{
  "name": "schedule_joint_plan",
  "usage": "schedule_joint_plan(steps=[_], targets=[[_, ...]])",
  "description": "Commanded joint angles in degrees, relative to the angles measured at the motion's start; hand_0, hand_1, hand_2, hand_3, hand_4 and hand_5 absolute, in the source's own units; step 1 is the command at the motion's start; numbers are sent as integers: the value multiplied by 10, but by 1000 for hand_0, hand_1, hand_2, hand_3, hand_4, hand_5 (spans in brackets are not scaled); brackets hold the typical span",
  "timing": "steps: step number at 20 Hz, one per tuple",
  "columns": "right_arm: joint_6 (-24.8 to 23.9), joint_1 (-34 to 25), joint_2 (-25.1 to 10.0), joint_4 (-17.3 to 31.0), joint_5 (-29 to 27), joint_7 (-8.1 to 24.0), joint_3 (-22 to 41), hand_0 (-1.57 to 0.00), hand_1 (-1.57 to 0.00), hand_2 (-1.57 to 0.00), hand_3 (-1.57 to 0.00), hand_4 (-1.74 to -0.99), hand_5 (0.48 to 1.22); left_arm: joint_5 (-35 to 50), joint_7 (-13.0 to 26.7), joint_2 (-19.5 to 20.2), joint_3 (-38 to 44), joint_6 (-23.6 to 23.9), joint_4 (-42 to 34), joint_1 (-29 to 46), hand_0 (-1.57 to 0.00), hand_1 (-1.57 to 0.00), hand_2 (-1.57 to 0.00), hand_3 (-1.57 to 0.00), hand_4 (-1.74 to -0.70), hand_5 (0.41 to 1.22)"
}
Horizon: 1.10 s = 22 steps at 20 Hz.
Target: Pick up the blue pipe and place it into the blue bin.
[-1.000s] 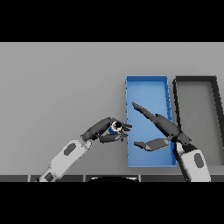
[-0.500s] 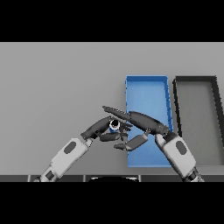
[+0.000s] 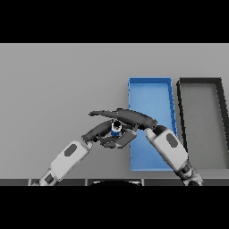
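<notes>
The blue pipe (image 3: 116, 129) is pinched in the left hand (image 3: 99, 131) just left of the blue bin (image 3: 150, 85), beneath the right hand (image 3: 129, 117), whose fingers are outstretched.

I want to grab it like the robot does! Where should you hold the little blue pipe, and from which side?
Probably by its round sides, coming from the right. The blue pipe appears to stand upright, its open end facing up, so fingers can close on opposite sides. It is held in the left hand just left of the blue bin, and the right hand already crowds it.
</notes>
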Motion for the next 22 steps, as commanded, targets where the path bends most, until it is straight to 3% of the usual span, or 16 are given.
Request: schedule_joint_plan(steps=[1,2,3,4,5,7,9,11,12,13,16,17,18,20,22], targets=[[5,-4,3,8,5,4,4,-278,-313,-329,-228,-1352,528,-31,27,3,-11,16,5,-8,-1236,-1120,-1093,-920,-1613,1221],[10,-14,3,11,0,5,1,-478,-500,-500,-375,-1390,538,-52,46,10,-18,24,0,-15,-993,-895,-875,-736,-1587,1221],[12,-17,6,12,-6,0,5,-697,-714,-714,-562,-1453,551,-59,37,10,-17,34,-5,-10,-879,-828,-796,-667,-1611,1221],[14,-16,9,10,-16,0,12,-872,-886,-886,-701,-1503,573,-60,30,15,-16,30,-7,-8,-895,-867,-845,-656,-1637,1221],[14,-15,9,16,-33,4,9,-1012,-1023,-1023,-828,-1541,604,-51,26,6,-13,33,-5,-3,-1030,-1008,-990,-623,-1658,1192],[1,-11,16,10,-49,29,13,-1213,-1220,-1220,-1096,-1492,706,-22,8,-5,-6,27,-12,11,-1225,-1211,-1199,-525,-1688,1203],[-12,2,22,5,-35,1,13,-1342,-1346,-1346,-1267,-1464,891,-4,5,-12,4,22,-7,7,-1349,-1340,-1333,-527,-1707,1209],[-9,1,19,8,-8,-20,13,-1424,-1427,-1427,-1376,-1456,1010,-6,11,-9,2,20,-4,2,-1429,-1423,-1419,-588,-1719,1214],[-4,-2,23,6,0,-23,15,-1454,-1456,-1456,-1415,-1459,1052,-6,8,-11,-1,25,-3,-1,-1458,-1453,-1449,-591,-1724,1215],[2,5,24,5,17,-45,18,-1477,-1479,-1479,-1446,-1465,1086,-12,4,-6,-4,26,-3,-2,-1480,-1454,-1474,-550,-1727,1216],[8,18,35,-4,16,-39,15,-1523,-1524,-1524,-1507,-1473,1152,-17,-2,7,-14,27,-2,-10,-1499,-1356,-1521,-505,-1734,1219],[14,20,37,-1,9,-34,10,-1533,-1533,-1533,-1520,-1474,1166,-17,-7,12,-14,23,4,-12,-1426,-1220,-1350,-531,-1637,1219],[11,18,45,-6,11,-26,9,-1540,-1541,-1541,-1530,-1477,1177,-19,0,15,-17,18,3,-19,-1407,-1190,-1242,-518,-1544,1219],[20,20,50,-10,20,-27,7,-1551,-1552,-1552,-1545,-1480,1193,-24,2,22,-18,0,1,-19,-979,-802,-819,-332,-1343,1220],[24,25,57,-15,25,-16,3,-1558,-1559,-1559,-1554,-1481,1203,-33,2,25,-16,-24,8,-20,-626,-513,-524,-212,-1179,1213]])
